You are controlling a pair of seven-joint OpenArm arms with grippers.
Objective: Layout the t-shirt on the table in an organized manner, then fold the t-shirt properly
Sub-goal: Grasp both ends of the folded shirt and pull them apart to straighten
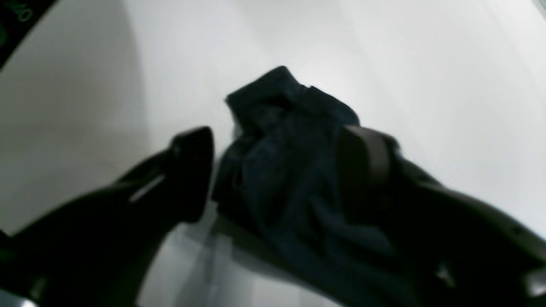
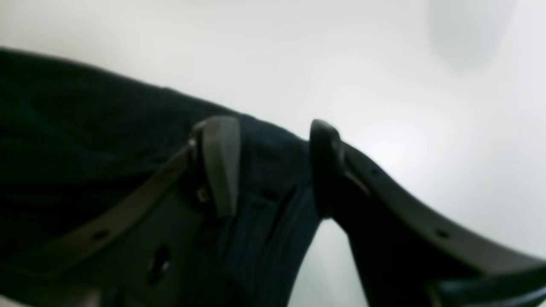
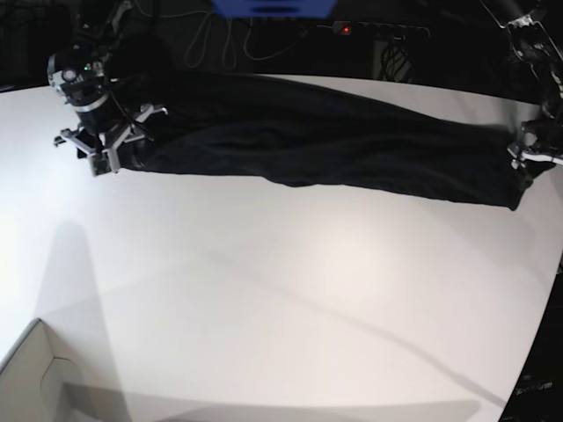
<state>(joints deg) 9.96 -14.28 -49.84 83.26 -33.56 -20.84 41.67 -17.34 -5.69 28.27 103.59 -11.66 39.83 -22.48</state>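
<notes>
The black t-shirt lies stretched in a long band across the far part of the white table. At the band's right end in the base view, my left gripper stands over it. In the left wrist view that gripper is open, jaws wide, with a bunched fold of the t-shirt between them on the table. My right gripper is at the band's left end. Up close, the right gripper is open, its fingers apart, and the t-shirt's edge runs between them.
A pale cardboard box corner sits at the near left of the table. Dark cables and equipment lie beyond the far edge. The table's curved edge falls away at the near right.
</notes>
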